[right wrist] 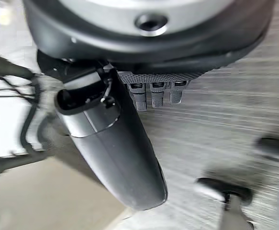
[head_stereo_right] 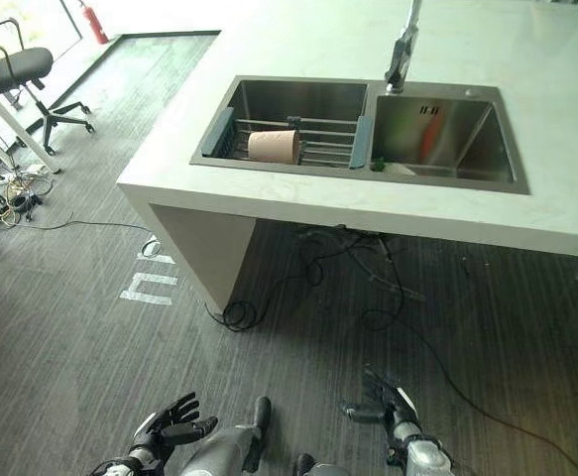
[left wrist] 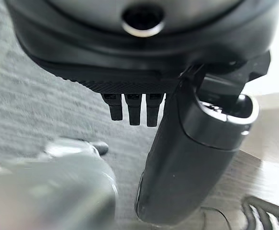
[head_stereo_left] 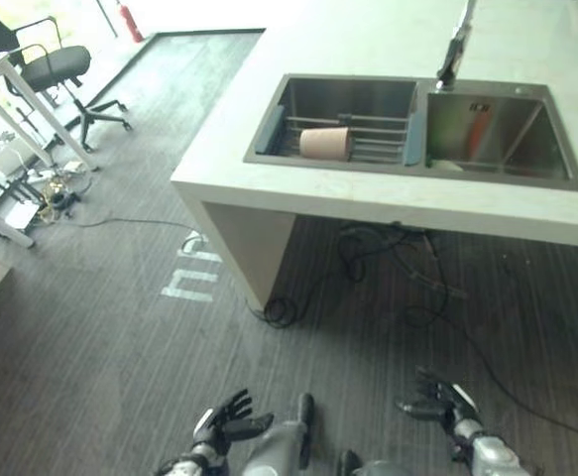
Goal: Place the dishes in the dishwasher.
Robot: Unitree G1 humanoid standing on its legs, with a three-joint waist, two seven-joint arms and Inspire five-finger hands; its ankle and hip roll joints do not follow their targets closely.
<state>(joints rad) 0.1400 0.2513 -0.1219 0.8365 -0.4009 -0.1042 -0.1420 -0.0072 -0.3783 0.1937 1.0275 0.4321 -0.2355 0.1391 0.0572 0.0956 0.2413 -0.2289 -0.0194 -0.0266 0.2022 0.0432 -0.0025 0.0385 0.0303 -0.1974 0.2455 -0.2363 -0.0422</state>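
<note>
Two dark hands, left hand (head_stereo_left: 227,421) and right hand (head_stereo_left: 445,402), low over the grey striped floor (head_stereo_left: 120,337) and well apart from the pale stone counter (head_stereo_left: 368,213), fingers (head_stereo_right: 174,409) spread and relaxed, nothing held, probably because no reach has begun. One tan cylindrical cup (head_stereo_right: 273,146) on its side across the metal wire rack (head_stereo_right: 323,139) in the left basin of the steel double sink (head_stereo_right: 507,183), likely parked there for draining. No dishwasher anywhere, so the task judged barely started.
</note>
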